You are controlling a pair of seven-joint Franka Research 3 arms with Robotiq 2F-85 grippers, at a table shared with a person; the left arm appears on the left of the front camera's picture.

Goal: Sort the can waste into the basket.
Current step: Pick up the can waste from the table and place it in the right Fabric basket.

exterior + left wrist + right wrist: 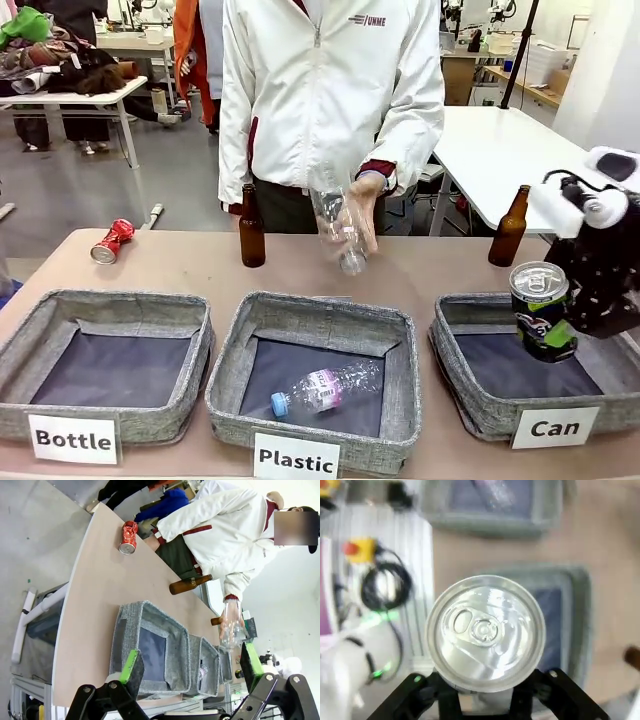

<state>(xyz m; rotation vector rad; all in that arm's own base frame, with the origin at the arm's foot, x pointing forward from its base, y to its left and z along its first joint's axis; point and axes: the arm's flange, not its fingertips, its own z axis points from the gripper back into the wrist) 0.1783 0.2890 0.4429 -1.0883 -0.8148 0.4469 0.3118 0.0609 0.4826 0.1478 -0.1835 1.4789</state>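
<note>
Right jaws grip the dark can (pixel 543 322) over the basket (pixel 480 412), left jaws apart; I've the red can (pixel 111 241) left.

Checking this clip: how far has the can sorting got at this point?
Done: nothing yet; no can lies on the visible base of the Can basket. In hand: the right gripper is shut on the dark can, held above that basket. Left: releasing it, then the crushed red can, lying at the table's far left; the left gripper is open, holding nothing.
</note>
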